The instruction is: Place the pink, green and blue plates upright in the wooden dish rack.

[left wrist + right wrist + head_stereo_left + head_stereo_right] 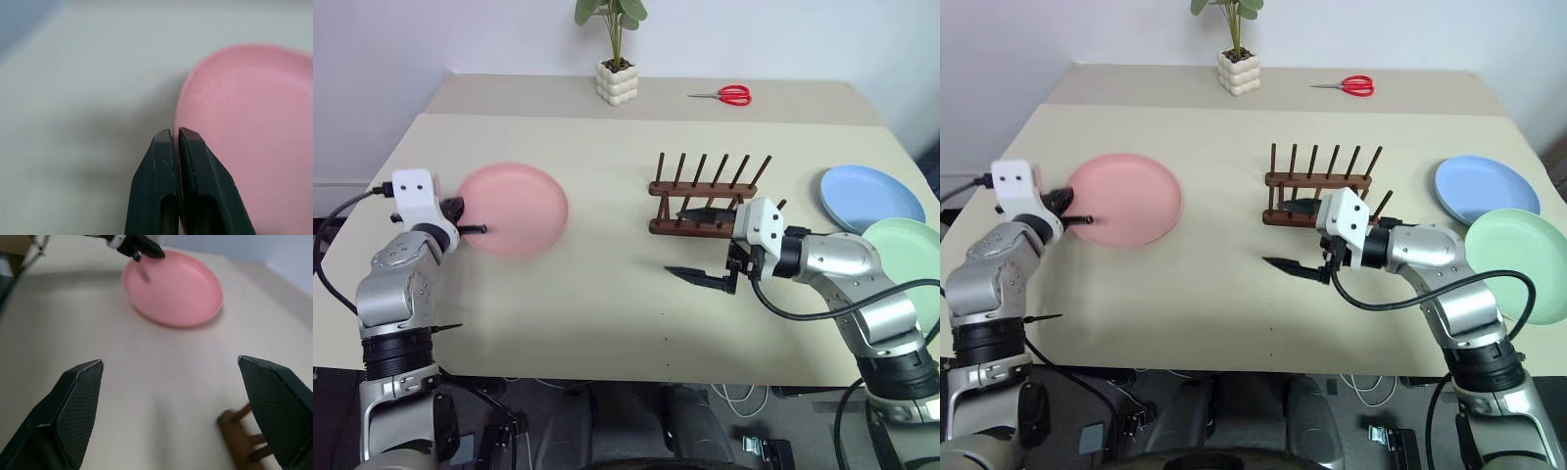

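The pink plate [514, 211] is at the table's left, and my left gripper [475, 229] is shut on its near-left rim; in the left wrist view the rim sits pinched between the two black fingers [164, 161]. The wooden dish rack [705, 191] stands mid-table with upright pegs. Just in front of the rack, my right gripper [690, 245] is open and holds nothing, pointing left toward the pink plate [171, 291]. At the right edge the blue plate [869, 194] lies flat, with the green plate [911, 264] just in front of it.
A potted plant [616, 69] in a white pot and red-handled scissors [726, 95] sit at the table's far side. Bare beige tabletop [607, 294] stretches between the pink plate and the rack. The rack's corner [242, 431] shows beside my right fingers.
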You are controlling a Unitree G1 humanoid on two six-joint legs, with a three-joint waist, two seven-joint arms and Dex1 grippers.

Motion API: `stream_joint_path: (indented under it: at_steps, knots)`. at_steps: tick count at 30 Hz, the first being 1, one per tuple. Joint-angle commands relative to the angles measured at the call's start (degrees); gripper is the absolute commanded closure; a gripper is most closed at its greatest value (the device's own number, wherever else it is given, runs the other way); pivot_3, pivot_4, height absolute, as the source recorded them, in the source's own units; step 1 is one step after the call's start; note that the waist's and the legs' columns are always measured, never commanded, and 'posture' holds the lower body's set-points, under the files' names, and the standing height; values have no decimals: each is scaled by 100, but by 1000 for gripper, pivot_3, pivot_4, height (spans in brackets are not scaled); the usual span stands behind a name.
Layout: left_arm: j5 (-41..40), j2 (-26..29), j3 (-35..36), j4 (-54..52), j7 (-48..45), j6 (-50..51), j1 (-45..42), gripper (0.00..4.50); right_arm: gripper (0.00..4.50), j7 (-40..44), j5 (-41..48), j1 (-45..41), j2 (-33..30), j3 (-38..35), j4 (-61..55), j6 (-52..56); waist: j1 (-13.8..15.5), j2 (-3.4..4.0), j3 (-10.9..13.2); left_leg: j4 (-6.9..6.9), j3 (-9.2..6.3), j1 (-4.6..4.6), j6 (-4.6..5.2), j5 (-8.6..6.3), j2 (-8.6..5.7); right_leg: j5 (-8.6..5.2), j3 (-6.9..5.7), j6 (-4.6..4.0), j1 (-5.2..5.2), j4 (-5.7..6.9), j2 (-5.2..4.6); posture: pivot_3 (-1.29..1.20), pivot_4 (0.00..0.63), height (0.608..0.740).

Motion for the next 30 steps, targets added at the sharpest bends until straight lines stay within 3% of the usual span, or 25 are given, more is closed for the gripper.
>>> stream_joint_path:
  at_steps: [1, 11, 22, 26, 30]
  knots:
    - [-183, -162, 45, -855, 62, -704, -473, 4481, 0, -264, -626, -538, 219, 186, 237, -707, -9, -1, 1, 0, 0, 0, -2, 1, 0, 1, 0, -1, -2, 0, 1, 0, 150, 730]
    - [-142, -575, -825, -2065, 213, -518, -1080, 4481, 0, -1564, -3082, -1933, 1123, 1333, 1592, -2589, -48, 0, 1, -9, 1, 0, -4, 2, 0, 2, 1, 0, -10, 3, 1, 0, 150, 730]
    - [-335, -918, -1217, -2621, 245, -18, -1120, 4481, 0, -1945, -3730, -2112, 1305, 1529, 2199, -3262, -45, 0, 1, -10, -1, -1, -4, 2, -1, 2, 0, -1, -9, 3, 2, 0, 150, 730]
    - [-367, -972, -1210, -2652, 241, 53, -1116, 4500, 1632, -2053, -3913, -2114, 1298, 1547, 2276, -3385, -52, 0, 1, -12, -1, -1, -4, 2, -1, 2, 0, -1, -10, 3, 2, 0, 150, 730]
    - [-412, -1008, -1135, -2581, 262, 92, -1140, 4500, 3693, -2210, -4102, -2073, 1282, 1544, 2312, -3595, -50, 0, 1, -11, -1, -1, -4, 2, -1, 2, 0, -1, -10, 3, 2, 0, 150, 730]
